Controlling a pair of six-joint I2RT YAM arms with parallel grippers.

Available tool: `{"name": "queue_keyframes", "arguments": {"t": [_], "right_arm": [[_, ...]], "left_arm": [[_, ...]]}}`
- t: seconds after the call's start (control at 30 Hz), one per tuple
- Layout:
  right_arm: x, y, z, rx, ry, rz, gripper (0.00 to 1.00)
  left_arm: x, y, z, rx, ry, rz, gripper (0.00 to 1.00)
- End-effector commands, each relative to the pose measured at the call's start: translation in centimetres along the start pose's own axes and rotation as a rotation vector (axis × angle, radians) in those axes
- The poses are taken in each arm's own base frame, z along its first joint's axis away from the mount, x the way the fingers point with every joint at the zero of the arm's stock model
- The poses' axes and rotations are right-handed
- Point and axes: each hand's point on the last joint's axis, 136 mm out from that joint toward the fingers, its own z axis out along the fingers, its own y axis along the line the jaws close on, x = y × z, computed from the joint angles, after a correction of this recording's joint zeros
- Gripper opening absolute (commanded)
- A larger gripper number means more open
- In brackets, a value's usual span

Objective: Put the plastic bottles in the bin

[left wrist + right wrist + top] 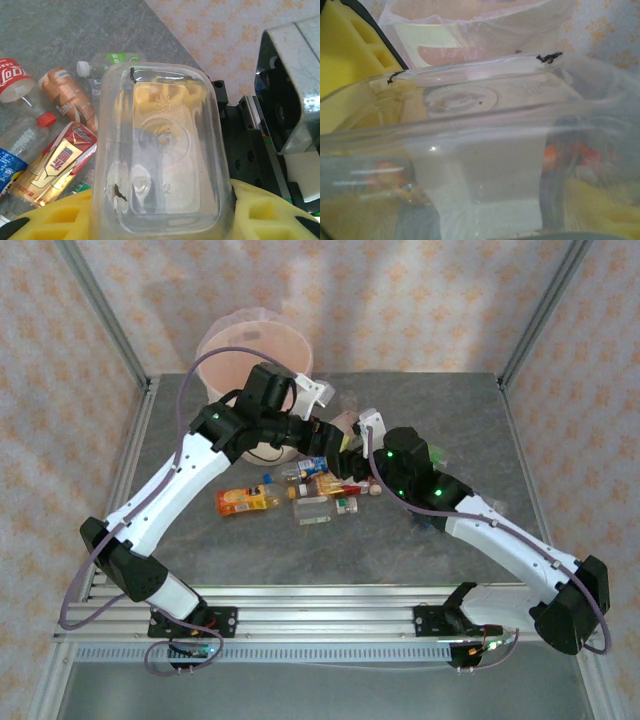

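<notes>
Just beside the bin (250, 350), above the tabletop (450, 410), the left pincer (160, 217) clamps its yellow pads (55, 215) on a clear plastic container (160, 145), while whether the right pincer (368, 423) grips anything cannot be told.

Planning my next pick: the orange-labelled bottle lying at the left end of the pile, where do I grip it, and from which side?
Take the orange-labelled bottle across mid-body, straight down from above. It lies flat, long axis left to right in the top view, with bare table along its near side, so closing near-to-far across the label should probably work.
</notes>
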Motion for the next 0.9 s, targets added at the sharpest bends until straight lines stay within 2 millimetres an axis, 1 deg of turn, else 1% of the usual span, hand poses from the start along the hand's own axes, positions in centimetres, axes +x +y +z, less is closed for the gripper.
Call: {"name": "queue_keyframes", "arguments": {"t": [0.0, 0.1, 0.23, 0.4, 0.5, 0.57, 0.67, 0.73, 0.77, 0.87], "right_arm": [[-2.2, 0.2, -0.8, 0.003, -0.072, 0.019, 0.98], [-2.2, -0.1, -1.4, 0.021, -0.069, 0.032, 0.99], [-2.3, -0.3, -3.2, 0.033, -0.073, 0.046, 0.99], [-2.6, -0.3, -5.5, 0.037, -0.070, 0.071, 0.99], [-2.7, -0.4, -6.4, 0.042, -0.055, 0.095, 0.99], [-2.6, -0.7, -6.7, 0.060, -0.046, 0.115, 0.99], [-2.3, -1.4, -6.7, 0.101, -0.033, 0.146, 0.99], [-2.0, -1.9, -6.5, 0.133, -0.027, 0.164, 0.99], [-1.8, -2.3, -6.4, 0.156, -0.024, 0.178, 0.99], [-1.5, -3.1, -6.3, 0.205, -0.019, 0.212, 0.99]], "left_arm": [[-1.5, -1.4, -1.2, 0.025, -0.069, 0.028, 0.31], [-2.3, -1.1, -2.2, -0.022, -0.116, 0.040, 0.26], [-3.9, -1.0, -4.5, -0.092, -0.204, 0.064, 0.21], [-6.4, 0.1, -7.7, -0.207, -0.305, 0.074, 0.18], [-8.7, 0.8, -10.8, -0.260, -0.393, 0.069, 0.17], [-10.5, 1.4, -13.4, -0.303, -0.469, 0.061, 0.16], [-12.8, 2.7, -17.4, -0.379, -0.584, 0.040, 0.15], [-14.0, 3.5, -19.6, -0.448, -0.642, 0.049, 0.16], [-14.5, 4.0, -20.5, -0.492, -0.659, 0.052, 0.16], [-15.8, 5.4, -22.3, -0.596, -0.679, 0.070, 0.16]]}}
